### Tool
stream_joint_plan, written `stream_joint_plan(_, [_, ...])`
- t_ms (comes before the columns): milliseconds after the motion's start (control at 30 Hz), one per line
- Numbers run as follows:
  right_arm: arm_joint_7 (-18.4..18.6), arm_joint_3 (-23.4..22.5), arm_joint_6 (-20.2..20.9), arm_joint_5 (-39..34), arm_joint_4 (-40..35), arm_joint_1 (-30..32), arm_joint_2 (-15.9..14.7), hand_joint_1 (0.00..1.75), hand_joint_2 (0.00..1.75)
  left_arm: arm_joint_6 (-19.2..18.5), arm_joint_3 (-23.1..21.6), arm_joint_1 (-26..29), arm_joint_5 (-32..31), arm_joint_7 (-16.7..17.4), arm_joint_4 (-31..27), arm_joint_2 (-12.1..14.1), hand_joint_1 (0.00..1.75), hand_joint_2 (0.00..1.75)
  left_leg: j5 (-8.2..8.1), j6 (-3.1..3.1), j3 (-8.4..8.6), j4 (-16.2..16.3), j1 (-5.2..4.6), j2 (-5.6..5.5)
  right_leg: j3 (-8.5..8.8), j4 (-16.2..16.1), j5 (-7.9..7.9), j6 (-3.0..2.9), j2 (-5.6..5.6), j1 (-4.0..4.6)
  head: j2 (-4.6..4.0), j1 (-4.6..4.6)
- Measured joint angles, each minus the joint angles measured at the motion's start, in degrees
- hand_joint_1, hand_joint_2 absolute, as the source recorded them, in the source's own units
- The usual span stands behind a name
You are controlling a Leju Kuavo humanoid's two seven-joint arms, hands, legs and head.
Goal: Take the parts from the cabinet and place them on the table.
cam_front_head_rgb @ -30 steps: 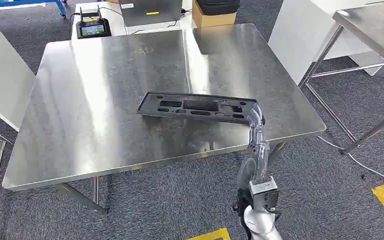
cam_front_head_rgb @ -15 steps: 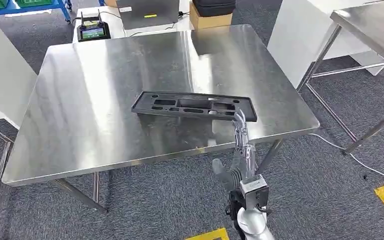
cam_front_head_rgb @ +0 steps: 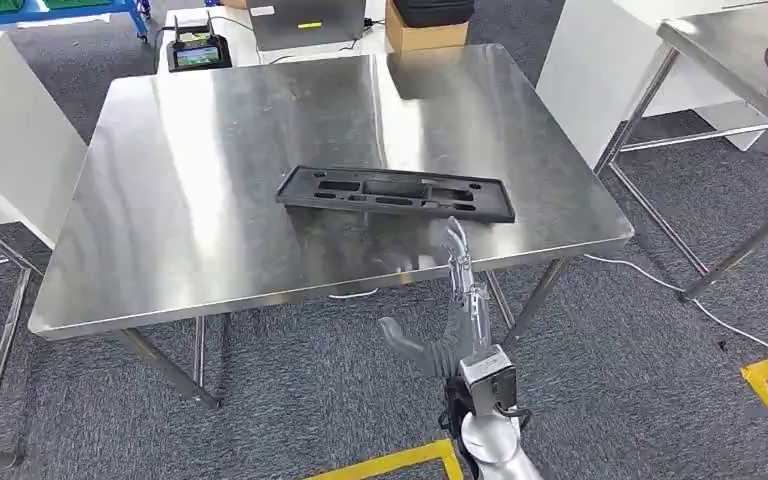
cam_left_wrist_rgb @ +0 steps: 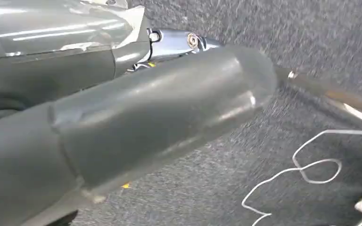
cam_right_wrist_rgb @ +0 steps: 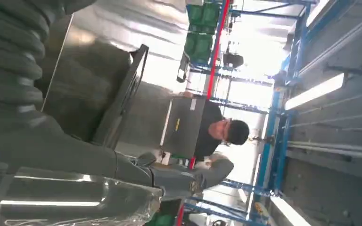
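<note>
One black part lies flat on the desk, just beyond my right robot hand and not touching it. That robot hand is released, holding nothing, fingers straight, thumb out sideways.

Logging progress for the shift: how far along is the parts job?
One black part already lies flat on the steel table. The right hand is open near the table's front edge, holding nothing. Whether more parts are left can't be told; the cabinet isn't visible.

Head view high, looking down at the steel table; right wrist view close along its edge.
</note>
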Motion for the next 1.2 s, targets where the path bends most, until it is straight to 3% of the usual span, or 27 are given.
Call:
stream_joint_plan(33, [-0.09,0.00,-0.07,0.02,0.11,-0.06,-0.04,0.00,1.75,-0.16,0.22,-0.12,0.00,-0.04,0.00,-0.11,0.00,0.00,0.65,0.44,-0.58,-0.04,-0.24,0.24,-1.02,1.73,-2.25,-0.47,0.08,-0.19,0.00,-0.11])
stream_joint_plan(100, [-0.17,0.00,-0.44,0.04,0.30,-0.05,-0.09,0.00,1.75,-0.46,0.57,-0.14,-0.22,0.00,0.00,-0.09,0.00,0.00,1.74,1.21,-2.15,0.03,-0.57,0.29,-3.83,9.87,-8.49,-1.73,0.15,-0.15,0.00,0.22])
stream_joint_plan(133, [-0.17,-0.02,-0.66,0.04,0.42,0.03,-0.11,0.00,1.75,-0.61,0.59,-0.12,-0.50,0.09,0.00,-0.09,0.00,0.00,2.38,1.36,-3.07,0.10,-0.76,0.32,-5.27,14.86,-10.99,-1.82,0.21,-0.14,0.00,0.20])
stream_joint_plan(167, [-0.17,-0.02,-0.77,0.02,0.48,0.19,-0.15,0.00,1.75,-0.72,0.61,-0.12,-0.59,0.20,0.00,-0.09,0.00,0.00,2.96,1.40,-3.96,0.17,-0.93,0.33,-5.84,18.24,-12.11,-1.54,0.22,-0.14,0.00,0.20])
stream_joint_plan(233, [-0.17,-0.04,-0.83,0.04,0.57,0.48,-0.22,0.00,1.75,-0.77,0.64,-0.13,-0.72,0.28,0.00,-0.11,0.00,0.00,4.14,1.41,-5.48,0.24,-1.29,0.32,-3.10,17.39,-10.65,-0.50,0.23,-0.02,0.00,0.22])
stream_joint_plan(267, [-0.17,-0.04,-0.83,0.04,0.57,0.49,-0.22,0.00,1.75,-0.77,0.66,-0.12,-0.81,0.28,0.00,-0.11,0.00,0.00,4.76,1.34,-6.26,0.32,-1.47,0.31,0.30,12.98,-8.84,-0.08,0.23,0.05,0.00,0.20])
stream_joint_plan(300, [-0.17,-0.04,-0.85,0.04,0.57,0.48,-0.22,0.00,1.75,-0.77,0.66,-0.13,-0.83,0.28,0.00,-0.11,0.00,0.00,5.23,1.22,-6.84,0.47,-1.56,0.24,4.09,7.52,-7.75,-0.10,0.23,0.11,0.00,0.20])
stream_joint_plan(333, [-0.17,-0.02,-0.85,0.04,0.57,0.45,-0.22,0.00,1.75,-0.77,0.66,-0.15,-0.83,0.28,0.00,-0.11,0.00,0.00,5.66,1.03,-7.24,0.69,-1.59,0.24,7.93,1.71,-8.31,-0.67,0.22,0.23,0.00,0.20])
stream_joint_plan(367, [-0.17,-0.02,-0.87,0.06,0.57,0.43,-0.20,0.00,1.75,-0.79,0.66,-0.14,-0.87,0.28,0.00,-0.11,0.00,0.00,6.11,0.66,-7.67,0.84,-1.84,0.22,9.85,-1.69,-9.19,-1.22,0.22,0.87,0.00,0.20])
stream_joint_plan(467, [0.00,-0.11,-1.46,0.28,0.57,0.66,-0.18,0.00,1.75,-0.90,0.88,-0.09,-1.25,0.61,0.00,-0.22,0.00,0.00,7.53,-0.22,-7.60,0.27,-1.57,0.28,8.30,-1.22,-8.08,-2.03,0.30,1.25,0.00,0.21])
stream_joint_plan(500, [0.02,-0.11,-1.46,0.61,0.57,0.77,-0.13,0.00,1.75,-0.94,1.11,-0.05,-1.33,0.66,0.00,-0.15,0.00,0.00,7.85,-0.56,-7.96,0.29,-1.73,0.14,7.93,-1.67,-7.28,-2.65,0.21,0.02,0.00,0.26])
stream_joint_plan(533, [0.04,-0.07,-1.46,0.99,0.57,0.73,-0.02,0.00,1.75,-1.01,1.34,0.00,-1.46,0.70,0.00,-0.06,0.00,0.00,5.67,-0.88,-8.81,1.32,-1.44,-0.12,7.45,-1.65,-6.62,-3.23,-0.03,-0.17,0.00,0.17])
stream_joint_plan(567, [0.18,-0.04,-1.44,1.23,0.57,0.85,0.22,0.00,1.75,-1.03,1.49,0.07,-1.68,0.81,0.02,-0.13,0.00,0.00,1.55,-1.29,-9.64,4.13,-1.14,-0.14,6.72,-1.64,-5.89,-4.19,-0.06,-0.23,0.00,0.06])
stream_joint_plan(633, [0.70,-0.02,-1.33,2.19,0.68,0.82,0.37,0.00,1.75,-1.03,1.99,0.06,-1.75,1.03,0.00,-0.15,0.00,0.00,-5.30,-2.31,-11.74,13.15,-0.48,-0.10,5.45,-1.55,-4.47,-4.05,-0.06,-0.20,0.00,0.02])
stream_joint_plan(667, [1.21,-0.02,-1.22,2.62,1.01,0.73,0.35,0.00,1.75,-1.03,2.14,0.05,-1.77,1.16,0.02,-0.15,0.00,0.00,-6.47,-2.72,-12.31,16.96,-0.17,-0.10,4.66,-1.49,-3.88,-3.85,-0.11,-0.20,0.00,0.02])
stream_joint_plan(733, [2.58,0.04,-0.98,3.63,2.52,0.34,0.35,0.00,1.75,-1.03,2.49,0.06,-1.77,1.79,0.02,-0.13,0.00,0.00,-4.28,-3.32,-10.62,18.32,0.54,-0.07,3.11,-1.27,-2.82,-3.34,-0.18,-0.40,0.00,0.00])
stream_joint_plan(767, [3.66,0.07,0.16,2.97,3.70,-0.05,0.37,0.00,1.75,-1.01,2.69,0.04,-1.77,2.10,0.00,-0.13,0.00,0.00,-2.25,-3.61,-8.09,15.47,0.83,-0.07,2.39,-1.01,-2.40,-2.92,-0.17,-0.63,0.00,0.00])
stream_joint_plan(800, [5.21,0.11,2.26,0.95,5.84,-0.73,0.53,0.00,1.75,-0.85,3.02,-0.01,-1.95,2.54,0.02,-0.13,0.00,0.00,-0.50,-3.91,-4.12,10.34,1.12,-0.06,1.61,-0.60,-2.07,-2.54,-0.15,-0.88,0.00,0.00])
stream_joint_plan(833, [6.53,0.11,3.52,-0.33,8.70,-1.66,0.87,0.00,1.75,-0.42,3.24,-0.15,-2.27,3.03,0.02,-0.15,0.00,0.00,-0.60,-4.17,-0.08,4.72,1.47,-0.10,1.03,-0.04,-1.78,-2.10,-0.08,-0.93,0.00,0.00])
stream_joint_plan(867, [7.96,0.11,2.95,-0.26,12.19,-2.85,1.36,0.00,1.75,0.13,3.39,-0.38,-2.47,3.72,0.04,-0.41,0.00,0.00,-2.64,-4.16,2.26,0.70,0.84,-0.35,0.35,0.31,-1.41,-1.55,0.04,-0.58,0.00,-0.09])
stream_joint_plan(967, [7.37,0.11,-0.46,-0.75,26.13,-6.66,3.19,0.00,1.75,1.57,3.83,-0.51,-3.24,4.74,0.15,-0.50,0.00,0.00,-2.08,-2.65,1.14,0.96,0.27,-0.48,0.25,-0.15,0.07,0.18,-0.03,-0.58,0.00,0.17])
stream_joint_plan(1000, [8.60,0.04,-0.66,-1.75,29.87,-7.59,3.52,0.00,1.75,1.64,3.91,-0.47,-3.63,5.23,0.20,-0.70,0.00,0.00,-1.37,-1.73,0.68,0.57,-0.01,-0.42,-0.03,-0.41,0.62,0.95,0.03,-0.22,0.00,0.17])
stream_joint_plan(1033, [11.20,-0.31,-0.66,-3.46,34.36,-9.04,3.72,0.00,1.75,1.77,3.94,-0.52,-4.20,5.84,0.33,-0.83,0.00,0.00,-0.54,-0.62,0.35,0.15,0.39,0.04,-0.42,0.42,-0.49,0.74,-0.04,-0.62,0.00,0.22])
stream_joint_plan(1067, [15.25,-1.15,-1.71,-4.73,40.07,-10.44,4.04,0.00,1.75,2.27,3.94,-0.64,-5.02,6.68,0.57,-0.94,0.00,0.00,0.09,0.11,-0.45,0.11,0.11,-0.03,-1.96,2.61,-3.28,-0.04,0.06,-0.48,0.00,0.19])
stream_joint_plan(1133, [20.82,-1.46,-8.05,-2.11,48.96,-11.49,4.70,0.00,1.75,3.21,3.74,-0.78,-6.86,7.69,0.76,-1.27,0.00,0.00,1.47,0.73,-2.27,0.15,-0.22,-0.12,-4.59,11.76,-9.68,-0.95,0.14,-0.55,0.00,0.46])
stream_joint_plan(1167, [22.11,-1.36,-9.57,-0.86,52.37,-11.50,4.83,0.00,1.75,3.71,3.59,-0.77,-7.80,8.04,1.00,-1.40,0.00,0.00,2.13,0.83,-3.19,0.22,-0.38,-0.16,-5.66,16.15,-11.55,-0.90,0.20,-0.52,0.00,0.44])
stream_joint_plan(1200, [23.57,-1.18,-9.75,0.24,55.68,-11.46,5.18,0.00,1.75,4.17,3.35,-0.75,-8.75,8.59,1.29,-1.57,0.00,0.00,2.84,0.86,-4.02,0.27,-0.60,-0.11,-5.89,19.11,-11.79,-0.44,0.26,-0.34,0.00,0.46])
